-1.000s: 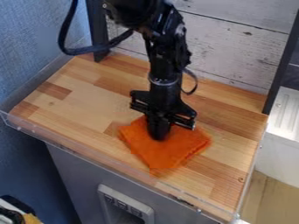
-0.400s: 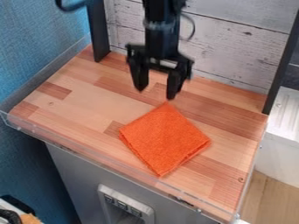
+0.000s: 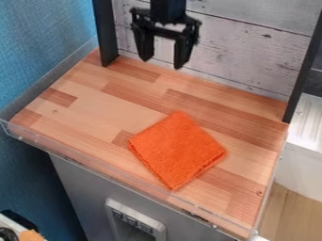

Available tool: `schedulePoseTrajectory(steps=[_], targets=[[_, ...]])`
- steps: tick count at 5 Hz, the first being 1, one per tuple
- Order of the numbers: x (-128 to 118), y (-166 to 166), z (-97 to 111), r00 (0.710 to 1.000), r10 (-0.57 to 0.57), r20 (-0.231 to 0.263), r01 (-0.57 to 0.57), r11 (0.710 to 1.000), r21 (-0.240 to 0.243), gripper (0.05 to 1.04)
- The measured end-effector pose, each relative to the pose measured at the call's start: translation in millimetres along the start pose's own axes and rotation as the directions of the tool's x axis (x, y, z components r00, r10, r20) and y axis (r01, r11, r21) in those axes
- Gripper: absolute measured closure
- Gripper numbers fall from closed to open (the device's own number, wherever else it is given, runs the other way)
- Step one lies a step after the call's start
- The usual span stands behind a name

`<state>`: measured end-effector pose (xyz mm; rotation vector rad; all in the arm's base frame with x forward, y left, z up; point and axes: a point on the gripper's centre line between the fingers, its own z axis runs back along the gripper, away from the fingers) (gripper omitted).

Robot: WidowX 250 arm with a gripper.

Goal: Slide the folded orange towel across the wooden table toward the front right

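The black gripper (image 3: 162, 64) hangs open near the top of the camera view, in front of the whitewashed plank wall, its two fingers spread with nothing between them. Below it and nearer the front, apart from it, an orange cloth (image 3: 177, 149) lies folded into a flat square on the wooden countertop (image 3: 94, 108). One corner of the cloth points toward the back and one toward the front edge.
A clear low rim (image 3: 113, 175) runs along the counter's front. Dark upright posts stand at the back left (image 3: 106, 33) and right (image 3: 303, 66). Blue wall (image 3: 37, 52) borders the left side; a white ridged surface (image 3: 308, 120) lies beyond the right edge.
The gripper was down on the cloth, then rose toward the back, away from it, and now hangs higher with its fingers apart. The cloth stays on the counter, lying flatter.
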<state>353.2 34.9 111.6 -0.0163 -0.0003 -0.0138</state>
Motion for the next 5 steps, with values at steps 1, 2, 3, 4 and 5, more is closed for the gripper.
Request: schedulePoseTrajectory(steps=[1,2,3,4,5], targets=[[14,10,4,1.0,-0.003,-0.006,0.003,1.0,0.0,0.083],[24,21,4,1.0,-0.001,-0.013,0.001,1.0,0.005,0.091],[29,31,4,1.0,0.011,-0.009,-0.011,1.0,0.012,0.089],[29,31,4,1.0,0.015,-0.008,-0.015,1.0,0.015,0.085],[29,32,4,1.0,0.028,-0.008,-0.028,0.999,0.02,0.085]])
